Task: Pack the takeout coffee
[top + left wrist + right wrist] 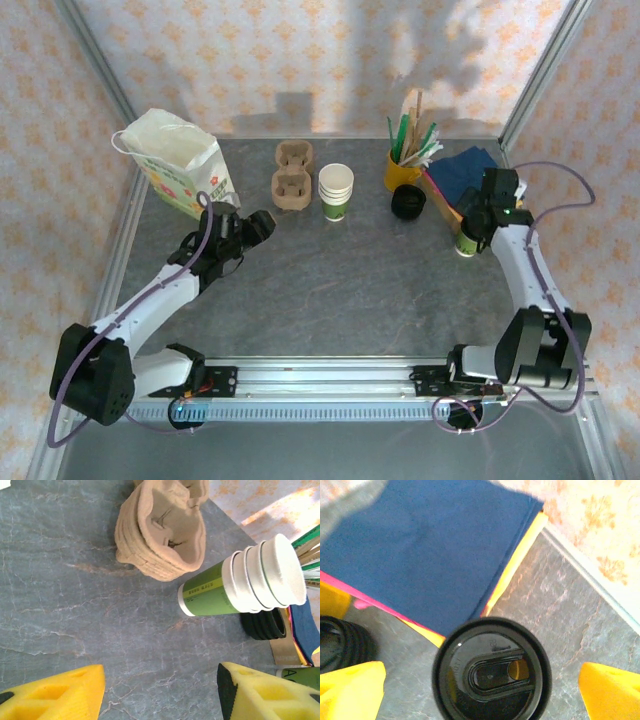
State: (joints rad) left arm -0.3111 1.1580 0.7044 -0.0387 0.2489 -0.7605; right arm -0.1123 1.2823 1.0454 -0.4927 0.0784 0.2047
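Two robot arms on a grey bench [330,290], the right one poised over a lidded takeout coffee [466,243].

In the overhead view the takeout coffee stands upright near the bench's 3 o'clock edge, its green lower band visible below the arm. The right wrist view looks straight down on its black lid. The right fingers [350,690] are released, one at each side of the lid with bare bench showing between. A pile of blue napkins [430,550] lies just beyond the cup at 12 o'clock. The left fingers [55,695] are also released and grasp nothing, at about 9 o'clock on the bench. Ahead of them are a stack of lidless cups [250,580] and a stack of pulp carriers [160,530]. A paper bag [180,160] stands at 10 o'clock.
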